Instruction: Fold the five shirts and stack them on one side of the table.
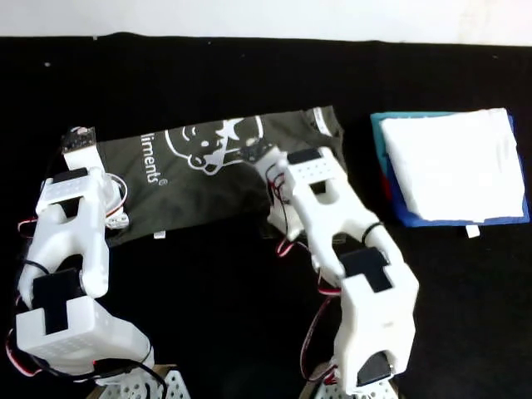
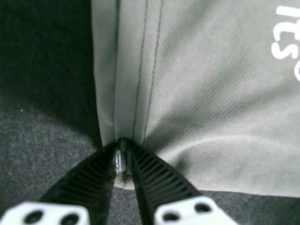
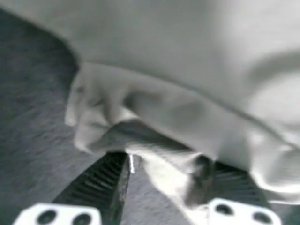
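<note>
A dark olive shirt [image 1: 208, 187] with a white print lies spread across the black table [image 1: 208, 75]. My left gripper [image 1: 81, 148] is at the shirt's left end; in the left wrist view it [image 2: 123, 161] is shut on the stitched hem of the shirt [image 2: 197, 103]. My right gripper [image 1: 256, 155] is at the shirt's right end. In the right wrist view a bunched fold of the shirt [image 3: 154, 108] sits between the fingers, and the gripper [image 3: 161, 176] is closing on it.
A stack of folded shirts [image 1: 453, 162] lies at the right of the table, white on top with blue, teal and red edges under it. Both arm bases stand at the front edge. Bare black cloth lies behind and in front of the olive shirt.
</note>
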`<state>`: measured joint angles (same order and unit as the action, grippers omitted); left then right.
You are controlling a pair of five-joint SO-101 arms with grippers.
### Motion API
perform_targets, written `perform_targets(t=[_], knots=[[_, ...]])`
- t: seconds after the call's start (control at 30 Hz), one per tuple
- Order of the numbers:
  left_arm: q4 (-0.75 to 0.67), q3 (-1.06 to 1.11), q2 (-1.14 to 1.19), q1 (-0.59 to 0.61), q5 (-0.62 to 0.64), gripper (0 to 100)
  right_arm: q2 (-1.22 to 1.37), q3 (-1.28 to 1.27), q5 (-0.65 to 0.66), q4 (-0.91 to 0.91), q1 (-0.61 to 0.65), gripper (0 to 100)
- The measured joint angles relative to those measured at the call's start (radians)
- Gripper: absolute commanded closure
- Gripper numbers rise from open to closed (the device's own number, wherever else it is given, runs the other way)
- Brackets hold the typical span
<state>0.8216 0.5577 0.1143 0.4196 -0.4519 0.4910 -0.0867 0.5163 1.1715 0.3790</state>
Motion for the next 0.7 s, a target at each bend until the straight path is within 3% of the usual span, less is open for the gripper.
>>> perform_targets(t=[0.03,0.43,0.7], knots=[[-0.002,0.000,0.000,0.000,0.000,99,0.008,0.025,0.000,0.011,-0.006,99.8],[-0.002,0.000,0.000,-0.002,0.000,99,-0.080,0.129,0.002,0.183,-0.035,99.3],[-0.002,0.000,0.000,-0.002,0.000,99,-0.132,0.348,0.003,0.285,-0.092,99.0]])
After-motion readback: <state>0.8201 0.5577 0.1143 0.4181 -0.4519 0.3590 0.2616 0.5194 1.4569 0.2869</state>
